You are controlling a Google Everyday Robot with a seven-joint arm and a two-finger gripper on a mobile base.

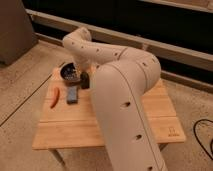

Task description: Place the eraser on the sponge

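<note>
Claw [85,80] closed well above the table

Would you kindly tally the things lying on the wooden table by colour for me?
Dark: 1, the bowl
Blue-grey: 1, the sponge
Red-orange: 1, the pepper-like thing
Total: 3, leaving the eraser out
The gripper, shut, hangs just right of the bowl, at the eraser; whether it grips it I cannot tell.
</note>
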